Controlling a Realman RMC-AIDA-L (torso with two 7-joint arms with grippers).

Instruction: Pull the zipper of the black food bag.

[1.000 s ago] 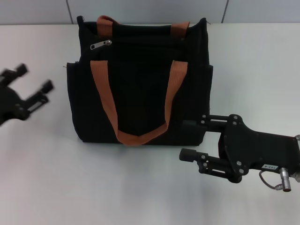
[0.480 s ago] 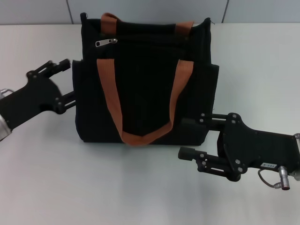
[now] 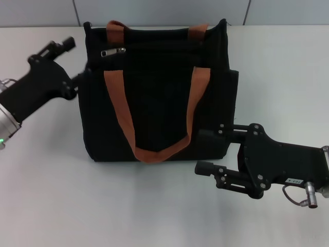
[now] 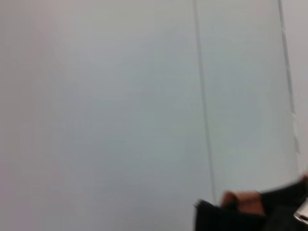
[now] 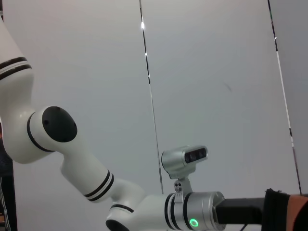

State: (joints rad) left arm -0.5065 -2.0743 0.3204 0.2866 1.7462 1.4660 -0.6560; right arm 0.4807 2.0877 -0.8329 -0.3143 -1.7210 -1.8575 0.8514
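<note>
The black food bag (image 3: 159, 98) lies on the white table with two rust-orange straps (image 3: 117, 110) across its face. The silver zipper pull (image 3: 113, 51) sits near the bag's top left, at the left end of a zip line. My left gripper (image 3: 76, 60) is open at the bag's upper left corner, one finger (image 3: 66, 43) beside the corner and the other against the bag's left side. The zipper pull is a little to its right, not held. My right gripper (image 3: 204, 153) is open at the bag's lower right corner, its upper finger (image 3: 208, 136) touching the bag. A bag corner shows in the left wrist view (image 4: 226, 219).
The white table (image 3: 103, 206) spreads around the bag, with a grey panelled wall (image 3: 154, 10) behind. The right wrist view shows my left arm (image 5: 144, 211) and a bag edge with strap (image 5: 288, 211).
My left gripper has swung in from the far left and risen to the bag's upper left corner. The bag has shifted slightly. The right arm has barely moved.
</note>
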